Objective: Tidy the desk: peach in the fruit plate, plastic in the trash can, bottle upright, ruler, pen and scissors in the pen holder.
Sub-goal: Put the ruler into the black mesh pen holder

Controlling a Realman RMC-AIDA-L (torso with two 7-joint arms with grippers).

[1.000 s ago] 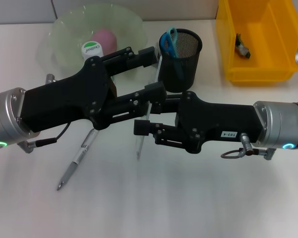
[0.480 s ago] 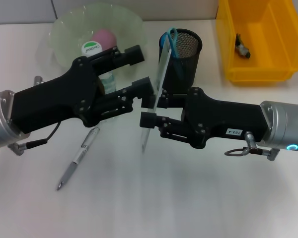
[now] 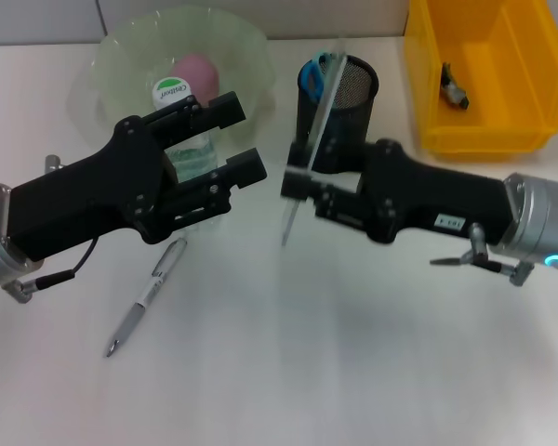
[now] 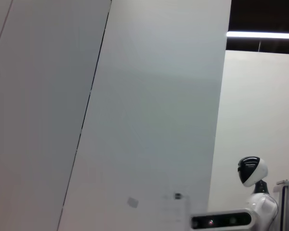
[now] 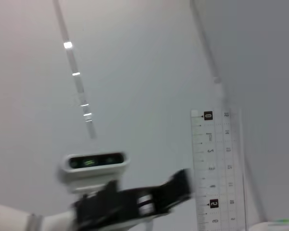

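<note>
Ruler (image 3: 309, 149) clamped in right pincer (image 3: 296, 186) beside pen holder (image 3: 338, 102); left pincer (image 3: 232, 137) released near bottle (image 3: 179, 139).

One ruler (image 3: 314, 139), one pen (image 3: 149, 295), one scissors (image 3: 313, 74), one bottle (image 3: 181, 130), one peach (image 3: 197, 69), one pen holder (image 3: 353, 102)

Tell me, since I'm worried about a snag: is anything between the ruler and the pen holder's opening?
Only the scissors already standing inside the pen holder, on its left side. The ruler, gripped by the right claw, leans up toward the rim beside them; the rest of the opening looks free.
</note>
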